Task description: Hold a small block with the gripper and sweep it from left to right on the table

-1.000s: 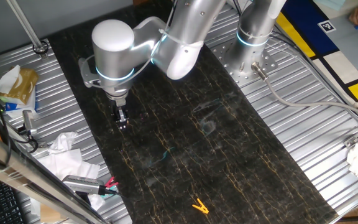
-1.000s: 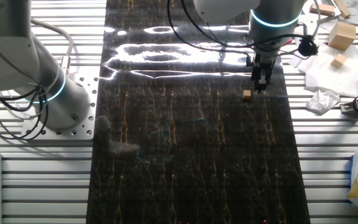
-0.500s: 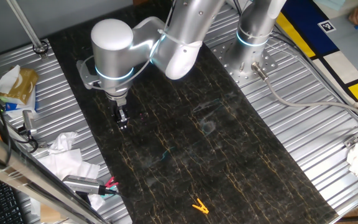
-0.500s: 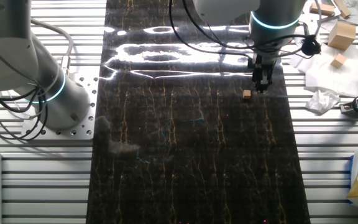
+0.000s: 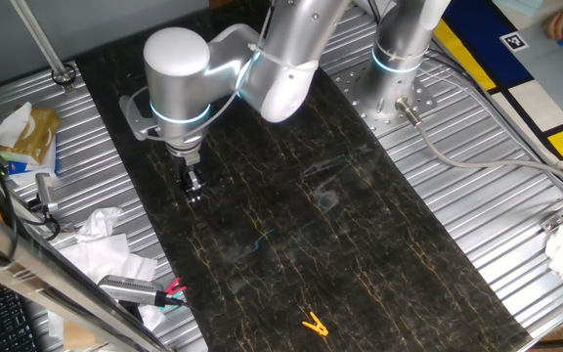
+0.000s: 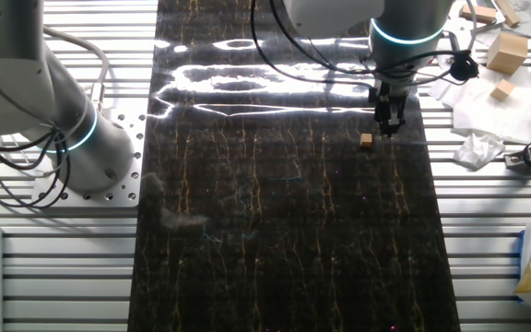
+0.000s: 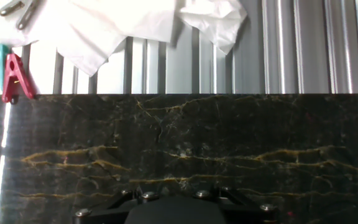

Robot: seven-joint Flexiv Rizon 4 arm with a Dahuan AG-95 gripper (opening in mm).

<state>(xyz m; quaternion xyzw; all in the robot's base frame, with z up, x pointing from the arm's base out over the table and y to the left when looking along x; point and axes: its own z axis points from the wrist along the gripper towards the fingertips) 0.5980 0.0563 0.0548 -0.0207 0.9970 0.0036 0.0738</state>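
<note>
The small block (image 6: 366, 140) is a tiny tan cube lying on the dark veined table (image 6: 284, 240), near its right edge in the other fixed view. My gripper (image 6: 390, 127) hangs just beside it, up and to the right, a small gap away and not holding it. Its black fingers are about half open with nothing between them. In one fixed view the gripper (image 5: 194, 192) stands low over the table (image 5: 360, 244) near its left edge, and the block does not show there. The hand view shows only the black gripper base above the table (image 7: 229, 130), with no fingertips in sight.
My own silver arm stands on its base (image 5: 397, 68) beside the slab (image 6: 72, 138). A yellow clip (image 5: 313, 324) lies at the table's near end. Crumpled white paper (image 5: 101, 244), larger wooden blocks (image 6: 505, 53) and red and teal clothespins (image 7: 8, 71) lie on the ribbed metal.
</note>
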